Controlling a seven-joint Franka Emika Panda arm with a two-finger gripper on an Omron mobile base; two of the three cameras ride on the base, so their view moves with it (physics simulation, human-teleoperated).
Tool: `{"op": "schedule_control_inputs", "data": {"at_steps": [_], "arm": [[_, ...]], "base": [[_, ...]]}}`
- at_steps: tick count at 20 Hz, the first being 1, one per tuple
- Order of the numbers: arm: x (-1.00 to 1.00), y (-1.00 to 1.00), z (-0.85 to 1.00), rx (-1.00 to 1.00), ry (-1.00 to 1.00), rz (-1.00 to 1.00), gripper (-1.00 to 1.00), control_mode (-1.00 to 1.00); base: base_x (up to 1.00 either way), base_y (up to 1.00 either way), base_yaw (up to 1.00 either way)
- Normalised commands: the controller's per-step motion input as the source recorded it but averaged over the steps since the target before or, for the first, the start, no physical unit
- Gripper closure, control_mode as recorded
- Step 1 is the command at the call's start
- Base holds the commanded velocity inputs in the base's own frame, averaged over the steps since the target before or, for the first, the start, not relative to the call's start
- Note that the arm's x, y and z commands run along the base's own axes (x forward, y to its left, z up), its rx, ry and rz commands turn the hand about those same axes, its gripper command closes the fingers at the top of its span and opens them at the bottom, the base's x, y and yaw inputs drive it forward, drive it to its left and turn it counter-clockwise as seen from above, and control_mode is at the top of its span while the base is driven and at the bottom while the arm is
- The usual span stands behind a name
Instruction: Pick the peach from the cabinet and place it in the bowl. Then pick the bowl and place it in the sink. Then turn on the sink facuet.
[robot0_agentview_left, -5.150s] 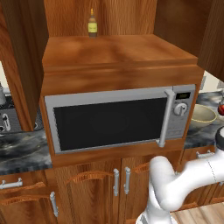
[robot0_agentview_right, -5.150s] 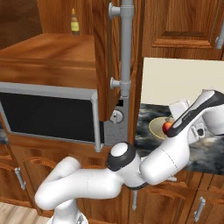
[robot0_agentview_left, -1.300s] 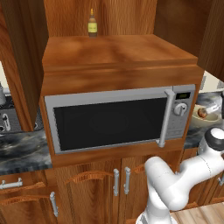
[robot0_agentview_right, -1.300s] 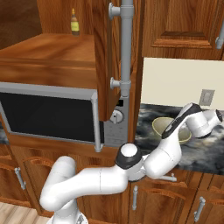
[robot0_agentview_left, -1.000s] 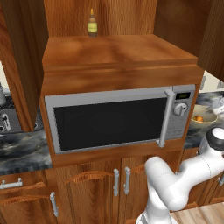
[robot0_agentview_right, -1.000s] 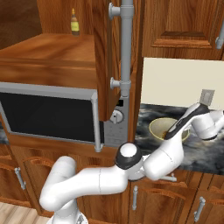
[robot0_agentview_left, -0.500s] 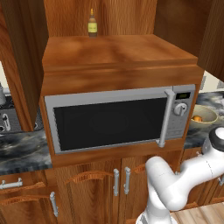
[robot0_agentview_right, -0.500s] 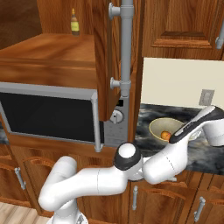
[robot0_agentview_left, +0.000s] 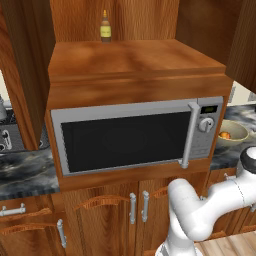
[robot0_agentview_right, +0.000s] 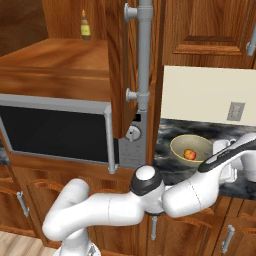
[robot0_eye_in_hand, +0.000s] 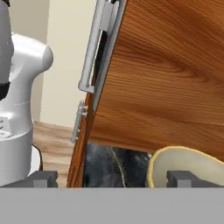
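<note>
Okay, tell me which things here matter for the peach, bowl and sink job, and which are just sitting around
Part of the job:
peach, lying in the bowl
bowl, on the dark counter
cabinet
gripper, close beside the bowl

Just sitting around:
microwave
brown bottle
wall socket

Glossy reddish-brown wood cabinet (robot0_agentview_left: 135, 60), brushed-metal microwave (robot0_agentview_left: 135, 132), polished dark marbled stone counter (robot0_agentview_right: 172, 167).

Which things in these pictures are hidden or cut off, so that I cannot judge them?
- Bowl: left base view, its left side hidden by the microwave.
- Bowl: hand view, cut by the right edge.
- Gripper: hand view, just the tips show.
- Bottle label: too small to read.
</note>
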Motion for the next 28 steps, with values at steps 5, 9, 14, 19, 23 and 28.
{"op": "schedule_control_inputs", "data": {"at_steps": [5, 9, 14, 19, 23, 28], "arm": [[0.12, 0.02, 0.0, -0.11, -0.41, 0.08, -1.0, -1.0], [0.32, 0.04, -0.1, -0.12, -0.4, 0.01, -1.0, -1.0], [0.29, 0.1, -0.34, -0.12, -0.25, 0.06, -1.0, -1.0], [0.01, 0.18, -0.12, -0.1, -0.04, 0.08, -1.0, -1.0], [0.1, 0.02, -0.01, -0.02, -0.04, 0.02, -1.0, -1.0], [0.34, 0.0, -0.35, -0.08, -0.15, 0.0, -1.0, -1.0]], "base": [[0.0, 0.0, 0.0], [0.0, 0.0, 0.0], [0.0, 0.0, 0.0], [0.0, 0.0, 0.0], [0.0, 0.0, 0.0], [0.0, 0.0, 0.0]]}}
